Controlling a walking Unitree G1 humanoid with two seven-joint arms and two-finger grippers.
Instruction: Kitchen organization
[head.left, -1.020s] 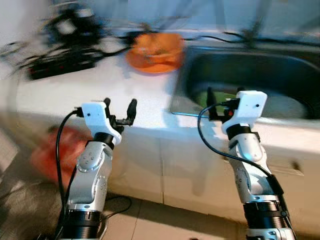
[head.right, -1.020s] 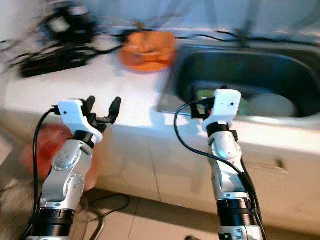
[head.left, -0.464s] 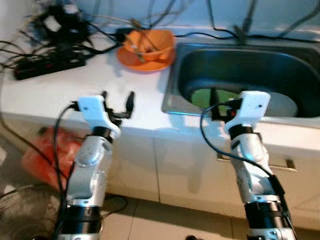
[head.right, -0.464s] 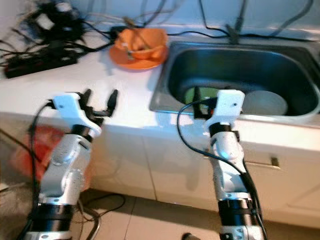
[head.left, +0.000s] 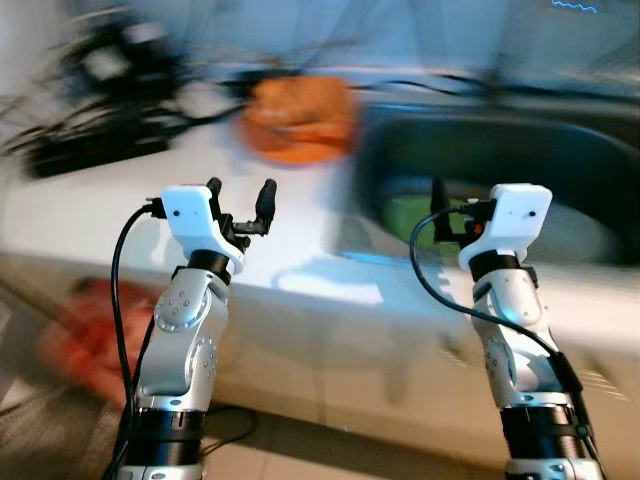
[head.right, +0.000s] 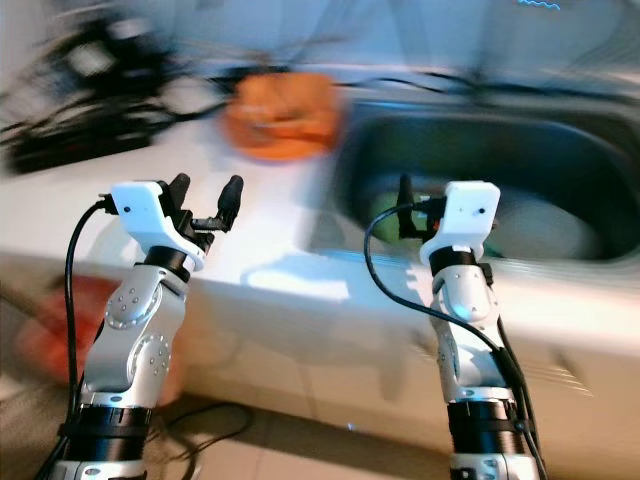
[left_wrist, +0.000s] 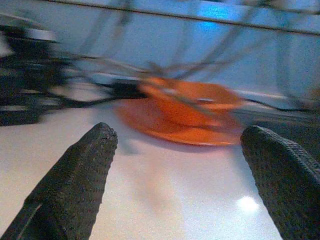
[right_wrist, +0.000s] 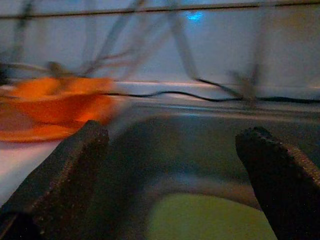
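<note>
Head views heavily blurred, so this reads as an approach, not a grasp. Left hand (head.left: 243, 202) is raised left of centre over the white worktop (head.left: 120, 190), fingers spread, holding nothing. Right hand (head.right: 418, 205) sits centre-right at the near rim of the steel sink (head.right: 560, 150), fingers spread too per its wrist view, empty. Orange bowl on an orange plate (head.left: 295, 118) sits upper centre, just left of the sink; green item (head.left: 415, 215) lies in the basin. Black cables (head.left: 90, 110) clutter upper left. Suggest settling the base before reaching, then approaching the bowl from the cable-free side.
</note>
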